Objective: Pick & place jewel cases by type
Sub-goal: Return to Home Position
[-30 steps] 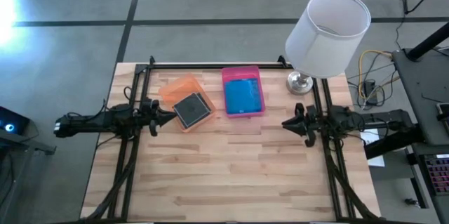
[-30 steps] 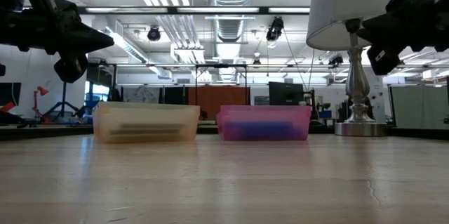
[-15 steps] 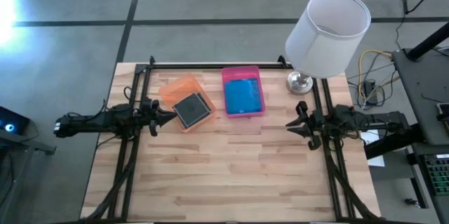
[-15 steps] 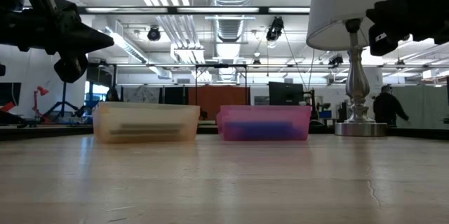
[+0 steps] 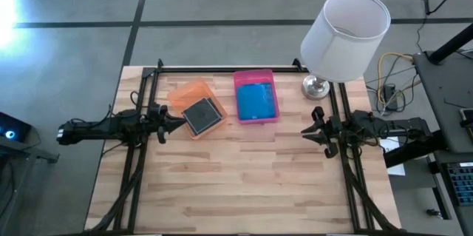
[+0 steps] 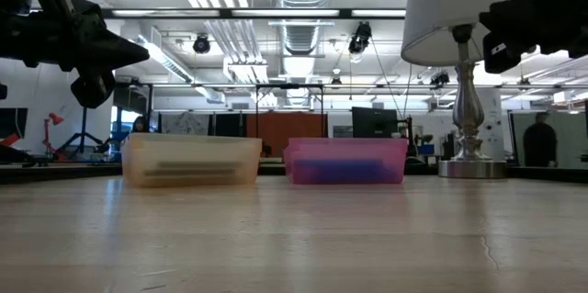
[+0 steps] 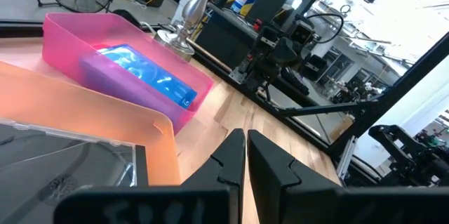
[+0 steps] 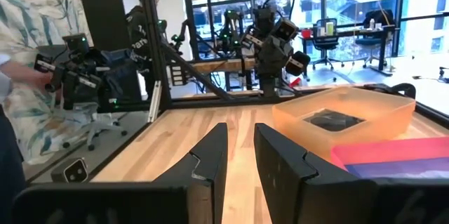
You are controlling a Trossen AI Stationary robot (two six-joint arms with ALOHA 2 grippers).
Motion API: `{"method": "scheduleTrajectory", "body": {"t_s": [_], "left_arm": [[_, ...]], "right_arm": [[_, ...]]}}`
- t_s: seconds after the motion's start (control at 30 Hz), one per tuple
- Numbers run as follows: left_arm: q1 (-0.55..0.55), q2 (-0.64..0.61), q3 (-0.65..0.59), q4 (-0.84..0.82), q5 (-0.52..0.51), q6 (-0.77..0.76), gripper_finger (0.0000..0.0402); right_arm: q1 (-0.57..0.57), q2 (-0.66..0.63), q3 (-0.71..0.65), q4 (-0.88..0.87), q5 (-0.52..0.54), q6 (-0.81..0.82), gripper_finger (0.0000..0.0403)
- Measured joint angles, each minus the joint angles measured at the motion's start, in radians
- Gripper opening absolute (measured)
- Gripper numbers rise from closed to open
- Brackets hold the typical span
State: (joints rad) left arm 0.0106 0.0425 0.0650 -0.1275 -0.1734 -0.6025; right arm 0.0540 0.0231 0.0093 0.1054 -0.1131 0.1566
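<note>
A dark grey jewel case lies flat in the orange tray, also seen in the left wrist view. Bright blue jewel cases lie stacked in the pink tray. My left gripper hovers above the table just left of the orange tray, fingers shut. My right gripper hangs in the air near the table's right side, pointing left, with a narrow gap between its fingers. Neither holds anything.
A table lamp with a white shade stands at the far right corner, its base right of the pink tray. Black frame rails run along both sides. Bare wood spreads across the near half. A person stands far behind.
My right gripper has drawn back a little toward the table's right edge and risen, then held still. The jewel cases and trays have not moved. A person has walked across the room behind the table.
</note>
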Motion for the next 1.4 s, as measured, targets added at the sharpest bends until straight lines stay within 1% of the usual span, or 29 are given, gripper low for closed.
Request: {"method": "scheduleTrajectory", "body": {"t_s": [0.3,0.4,0.43,0.53,0.63,0.8,0.93,1.4], "left_arm": [[0.000,0.000,0.000,0.000,0.000,0.003,0.0000],[0.001,0.000,-0.002,0.020,-0.046,0.118,0.0000],[0.000,0.000,-0.004,0.030,-0.035,0.184,0.0000],[-0.005,-0.001,-0.007,0.076,0.074,0.396,0.0000],[-0.004,-0.001,-0.013,0.094,0.098,0.494,0.0000],[-0.004,-0.001,-0.039,0.109,0.141,0.479,0.0000],[-0.004,-0.001,-0.052,0.137,0.143,0.458,0.0000],[-0.004,-0.001,-0.053,0.138,0.142,0.446,0.0000]], "right_arm": [[0.000,0.000,0.000,0.000,0.001,0.000,0.0068],[0.000,0.000,0.000,0.000,0.001,0.000,0.0068],[0.000,0.000,0.000,0.000,0.001,0.000,0.0068],[0.000,0.000,0.000,0.000,0.003,0.000,0.0068],[0.000,0.000,0.000,-0.001,0.003,0.000,0.0068],[0.000,0.000,0.000,0.000,0.003,0.000,0.0068],[0.000,0.000,0.000,0.000,0.003,0.000,0.0068],[0.000,0.000,0.000,0.000,0.002,0.000,0.0068]]}}
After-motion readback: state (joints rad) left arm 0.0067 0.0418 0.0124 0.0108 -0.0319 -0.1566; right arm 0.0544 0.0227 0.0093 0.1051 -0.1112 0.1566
